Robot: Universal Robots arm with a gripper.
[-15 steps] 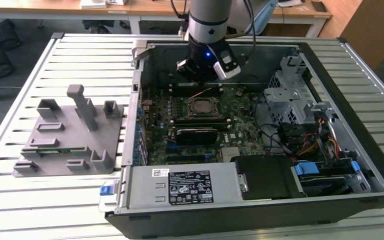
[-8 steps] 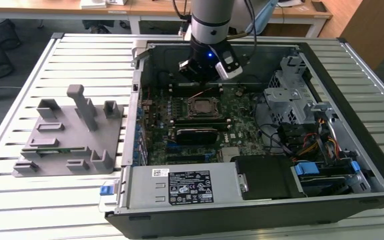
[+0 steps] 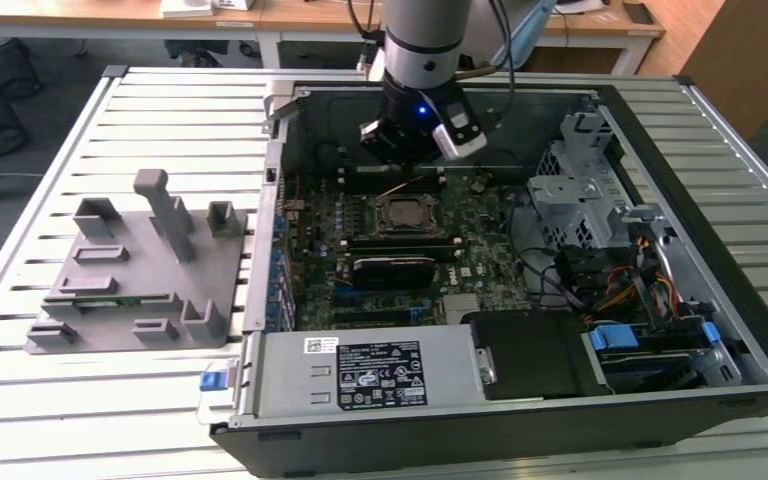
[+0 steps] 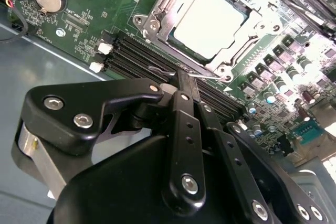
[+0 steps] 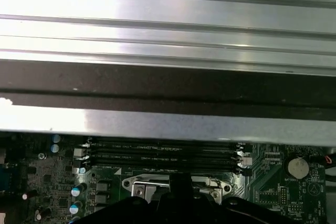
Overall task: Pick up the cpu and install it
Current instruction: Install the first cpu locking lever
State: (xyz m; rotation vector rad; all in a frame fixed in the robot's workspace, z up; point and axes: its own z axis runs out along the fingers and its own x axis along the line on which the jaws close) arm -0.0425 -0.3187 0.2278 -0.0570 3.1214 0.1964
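- The gripper (image 4: 181,80) is nearest to the lens in the second wrist view: black links meet at a thin tip, so the claw looks closed, holding nothing.
- Just beyond the tip, the cpu (image 4: 209,20) sits in its socket (image 4: 157,11), silver top bare, frame closed.
- In the exterior view the gripper (image 3: 408,165) hangs just beyond the socket (image 3: 403,214), inside the case (image 3: 704,300).
- The exterior view also has a grey fixture (image 3: 144,270) on the table (image 3: 37,400), at the exterior view's left.
- The first wrist view adds memory slots (image 5: 163,153) and a coin cell (image 5: 298,168).
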